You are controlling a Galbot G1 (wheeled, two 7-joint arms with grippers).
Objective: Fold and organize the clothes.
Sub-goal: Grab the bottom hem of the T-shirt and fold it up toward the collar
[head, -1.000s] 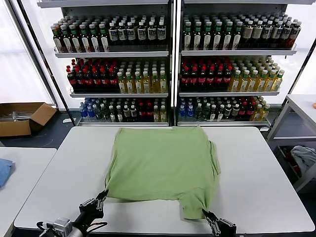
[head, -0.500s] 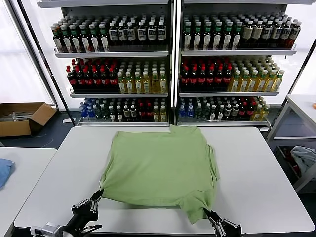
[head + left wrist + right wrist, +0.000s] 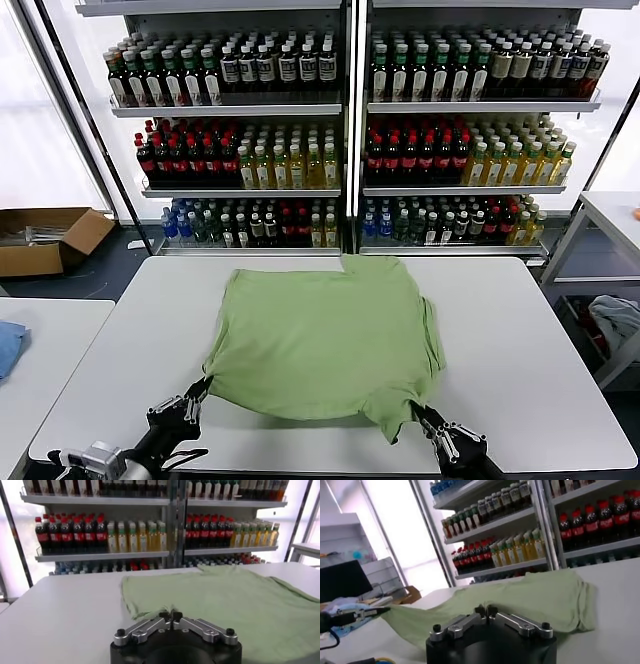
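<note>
The light green polo shirt (image 3: 325, 335) lies spread on the white table (image 3: 520, 350) with its plain back up; no checkered print shows. My left gripper (image 3: 198, 390) is shut on the shirt's near left corner. My right gripper (image 3: 418, 412) is shut on the near right corner, which hangs bunched at the table's front. In the left wrist view the left gripper (image 3: 171, 614) pinches the hem of the shirt (image 3: 240, 600). In the right wrist view the right gripper (image 3: 486, 611) pinches the shirt (image 3: 530, 595).
Shelves of bottles (image 3: 350, 130) stand behind the table. A cardboard box (image 3: 40, 235) sits on the floor at the left. A blue cloth (image 3: 8, 345) lies on a side table at the left, and a grey-white cloth bundle (image 3: 615, 320) at the right.
The shirt has shifted slightly left. The right gripper has moved farther into view, carrying the bunched right corner in from the front edge. The left gripper has risen a little with its corner.
</note>
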